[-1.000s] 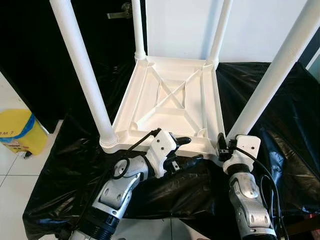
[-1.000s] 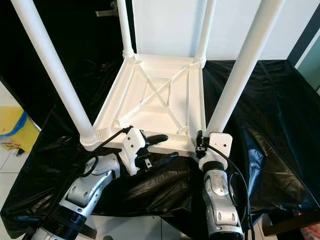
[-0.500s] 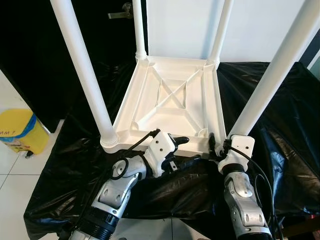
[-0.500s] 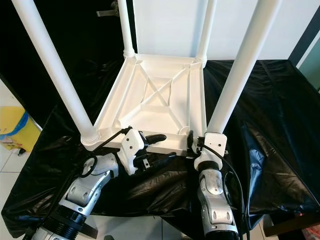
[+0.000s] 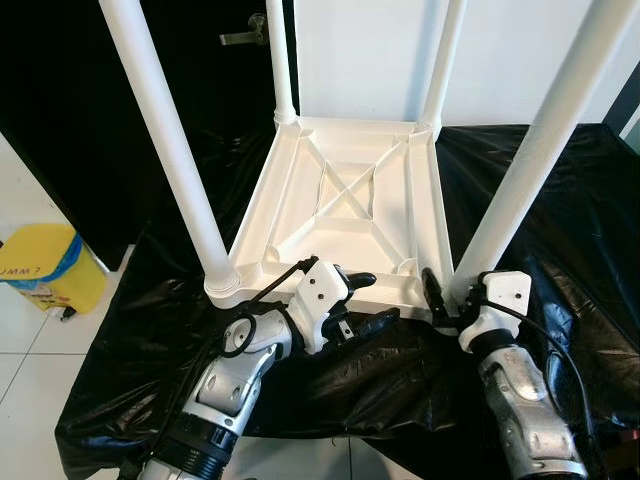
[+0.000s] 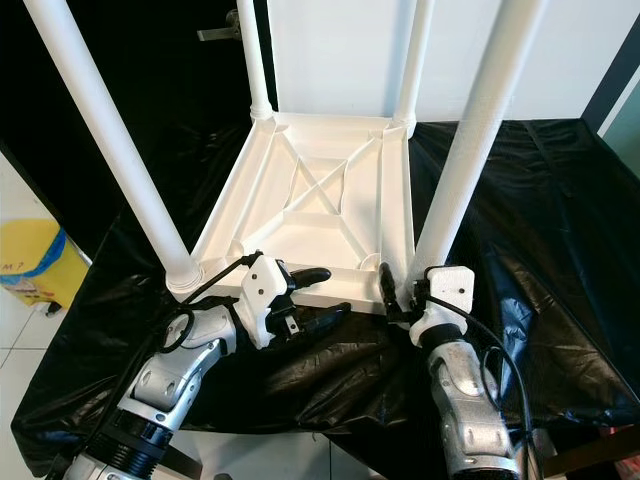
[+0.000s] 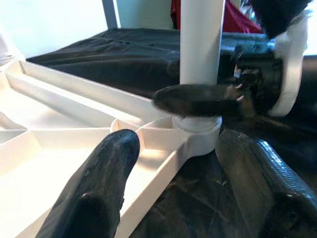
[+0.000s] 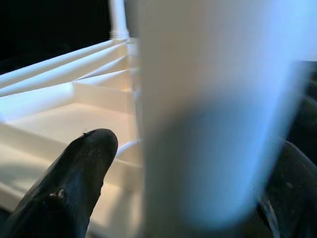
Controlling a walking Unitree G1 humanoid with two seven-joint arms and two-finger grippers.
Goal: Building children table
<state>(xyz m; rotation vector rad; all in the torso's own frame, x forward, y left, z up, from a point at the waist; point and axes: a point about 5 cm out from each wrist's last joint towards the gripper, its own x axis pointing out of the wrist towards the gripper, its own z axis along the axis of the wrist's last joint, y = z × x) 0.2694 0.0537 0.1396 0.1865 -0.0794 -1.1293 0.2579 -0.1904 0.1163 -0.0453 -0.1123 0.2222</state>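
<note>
Black sheet spread under upturned table; near rim straddled by spread left gripper; leg between right gripper's open fingers.

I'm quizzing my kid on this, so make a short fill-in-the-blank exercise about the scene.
1. The white table lies upside down with ___ legs pointing up.
2. The right gripper is around the near right ___.
3. The left gripper straddles the table's near ___.
4. The sheet under the table is ___.

Missing: four; leg; edge; black
</note>
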